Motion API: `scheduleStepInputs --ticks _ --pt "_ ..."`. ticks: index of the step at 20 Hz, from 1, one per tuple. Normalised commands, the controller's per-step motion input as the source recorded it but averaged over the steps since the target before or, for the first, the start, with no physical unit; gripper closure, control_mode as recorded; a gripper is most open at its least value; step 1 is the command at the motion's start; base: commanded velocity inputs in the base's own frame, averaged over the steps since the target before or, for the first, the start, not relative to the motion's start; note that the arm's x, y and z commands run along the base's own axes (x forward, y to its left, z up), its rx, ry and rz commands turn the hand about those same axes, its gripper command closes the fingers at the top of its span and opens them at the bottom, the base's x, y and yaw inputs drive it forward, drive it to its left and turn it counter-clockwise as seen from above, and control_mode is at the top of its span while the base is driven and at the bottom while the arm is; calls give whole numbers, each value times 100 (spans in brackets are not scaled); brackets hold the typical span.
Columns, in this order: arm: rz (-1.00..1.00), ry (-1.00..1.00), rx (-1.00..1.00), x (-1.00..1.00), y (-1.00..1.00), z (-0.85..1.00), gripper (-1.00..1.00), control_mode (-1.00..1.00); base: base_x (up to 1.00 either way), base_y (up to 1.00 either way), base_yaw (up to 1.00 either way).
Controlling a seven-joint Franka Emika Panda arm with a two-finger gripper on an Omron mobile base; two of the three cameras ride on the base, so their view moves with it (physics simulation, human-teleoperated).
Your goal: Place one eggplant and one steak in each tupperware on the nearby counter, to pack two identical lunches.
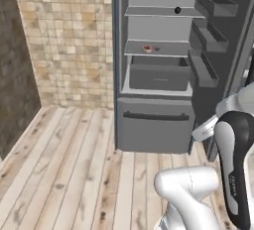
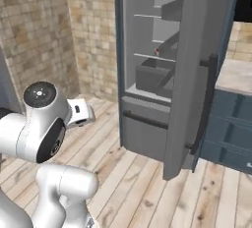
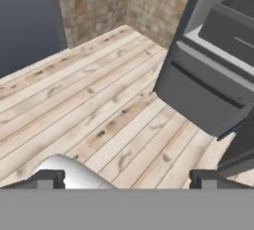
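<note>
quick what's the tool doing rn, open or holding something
Tool: open, jaws spread wide, nothing held between them; it looks down at the wood floor in front of the open fridge.

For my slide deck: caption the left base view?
Open fridge with a steak on its shelf, white arm in the foreground.

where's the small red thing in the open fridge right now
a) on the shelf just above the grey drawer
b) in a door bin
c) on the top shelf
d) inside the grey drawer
a: the small red thing lies on the shelf directly over the grey drawer of the open fridge; the top shelf instead carries a small dark thing.
</note>
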Motion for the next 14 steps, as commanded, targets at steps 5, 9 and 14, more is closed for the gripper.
scheduleStepInputs --ticks 5,9,14 --pt "0 0 0 0 0 0 -100 100 50 5 -55" --pt "0 0 0 0 0 0 -100 100 42 62 -49" --pt "0 0 0 0 0 0 -100 100 26 99 -38"
